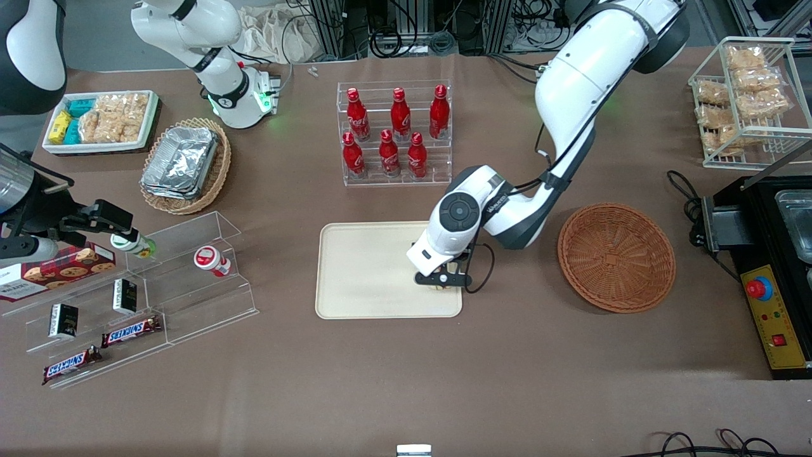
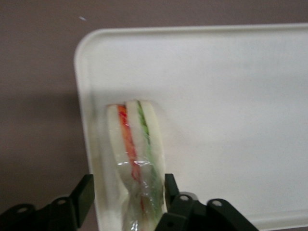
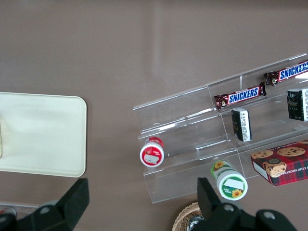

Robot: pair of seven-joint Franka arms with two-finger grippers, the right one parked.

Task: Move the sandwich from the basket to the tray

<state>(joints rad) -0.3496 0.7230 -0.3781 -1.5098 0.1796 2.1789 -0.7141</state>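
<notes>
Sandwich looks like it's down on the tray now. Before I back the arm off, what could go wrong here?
Two risks, as far as I can tell:

1. The sandwich stands on edge near the tray rim, on the basket side. A nudge could topple it or push it off.

2. The gripper is open, but its fingers flank the crinkled plastic wrap closely. Withdrawing sideways might snag the wrap and drag the sandwich, so lifting straight up seems safer.

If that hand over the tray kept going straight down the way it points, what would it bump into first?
Probably the sandwich, which sits between the hand's fingers with a gap at one side; under it lies the tray. How much height is left I can't judge.
</notes>
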